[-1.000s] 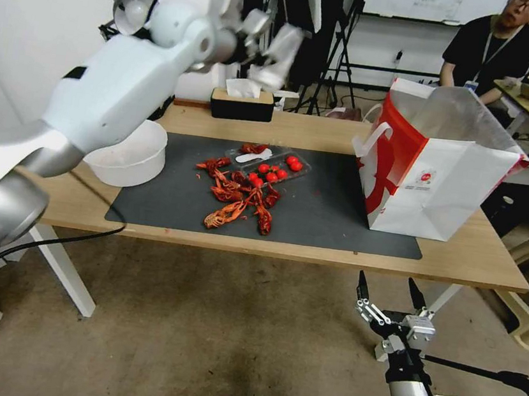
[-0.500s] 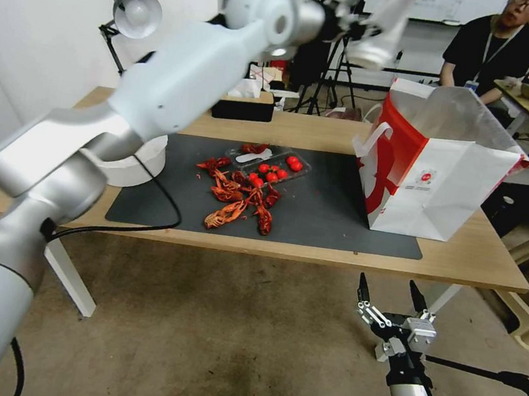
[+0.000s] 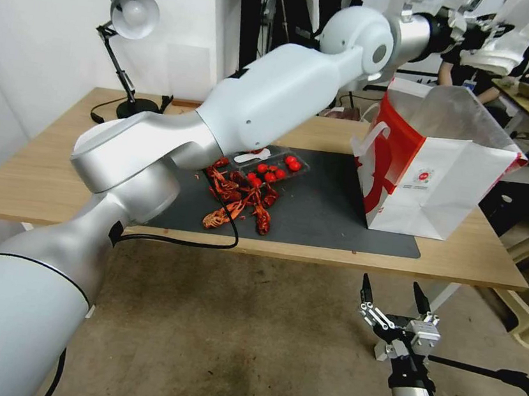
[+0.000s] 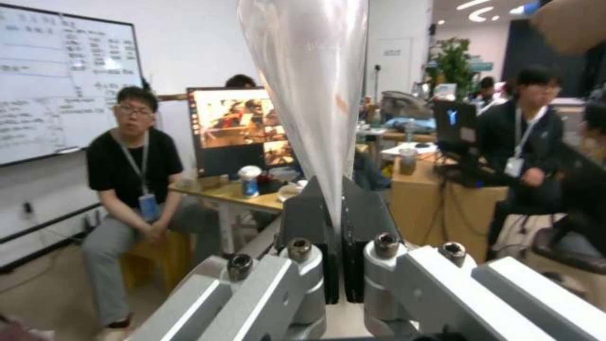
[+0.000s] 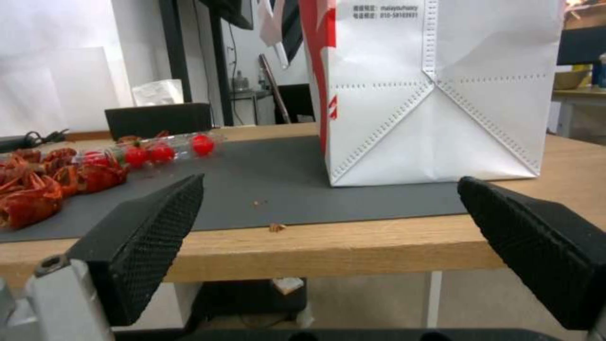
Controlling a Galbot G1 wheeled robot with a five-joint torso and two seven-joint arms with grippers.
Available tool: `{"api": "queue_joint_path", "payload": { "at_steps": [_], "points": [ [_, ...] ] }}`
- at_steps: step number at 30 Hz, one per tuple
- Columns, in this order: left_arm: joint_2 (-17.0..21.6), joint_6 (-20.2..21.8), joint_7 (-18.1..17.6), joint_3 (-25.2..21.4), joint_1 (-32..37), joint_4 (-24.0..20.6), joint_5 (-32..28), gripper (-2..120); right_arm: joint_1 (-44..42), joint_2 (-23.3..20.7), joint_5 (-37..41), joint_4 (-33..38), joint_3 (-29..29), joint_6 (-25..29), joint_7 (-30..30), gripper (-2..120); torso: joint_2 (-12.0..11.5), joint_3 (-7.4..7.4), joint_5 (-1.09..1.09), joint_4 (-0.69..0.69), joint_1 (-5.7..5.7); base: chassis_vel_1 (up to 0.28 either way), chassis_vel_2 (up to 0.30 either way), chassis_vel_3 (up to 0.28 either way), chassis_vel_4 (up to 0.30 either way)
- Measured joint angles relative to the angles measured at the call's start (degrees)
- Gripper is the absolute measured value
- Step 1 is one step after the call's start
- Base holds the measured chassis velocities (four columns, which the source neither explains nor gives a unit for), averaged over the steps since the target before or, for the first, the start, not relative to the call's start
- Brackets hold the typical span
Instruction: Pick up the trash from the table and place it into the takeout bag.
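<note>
The left gripper [image 3: 484, 32], jaws pinching a translucent white cup [image 3: 498, 50], hangs above the takeout bag [image 3: 437, 180] on the table's [image 3: 38, 157] right side. The right gripper [image 3: 394, 297] waits below the near edge, jaws spread.

the table [image 3: 37, 164] top looks like pale matt wood, with a flat dark mat [image 3: 321, 211] on it that could be rubber or felt. the takeout bag [image 3: 434, 180] is smooth white-and-red paper with stitched-looking seams. the left gripper [image 4: 334, 222] has black matt pads closed on a thin, glossy translucent white cup [image 4: 309, 85], probably plastic. the right gripper [image 5: 328, 237] has knurled black pads. the crayfish shells [image 3: 239, 195] look glossy red.
</note>
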Motion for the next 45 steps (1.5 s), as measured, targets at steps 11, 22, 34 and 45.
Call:
{"api": "queue_joint_path", "payload": {
  "at_steps": [11,22,34,45],
  "points": [
    [0.3,-2.6,-1.1,6.7,3.2,-1.4,3.6,0,0.0,-0.5,0.8,-0.5,0.4,0.4,-0.1,100,0.0,0.00,0.01,-0.04,0.00,0.000,0.000,0.000,0.000],
    [0.4,-2.3,-3.4,9.9,2.9,-0.9,6.8,22,-0.5,-0.5,1.1,-0.3,0.9,0.8,-0.2,100,0.0,0.00,0.00,-0.03,-0.01,0.000,0.000,0.000,0.000],
    [0.4,-2.2,-3.7,10.0,2.8,-0.9,7.4,66,-0.5,-0.5,1.1,-0.3,0.9,0.9,-0.2,100,0.0,0.00,0.00,-0.02,0.00,0.000,0.000,0.000,0.000],
    [0.5,-2.7,-5.4,9.0,2.1,-0.7,7.2,99,0.1,-0.2,0.5,-0.1,-0.1,0.4,-0.2,100,0.0,0.00,0.00,-0.02,0.00,0.000,0.000,0.000,0.000]
  ]
}}
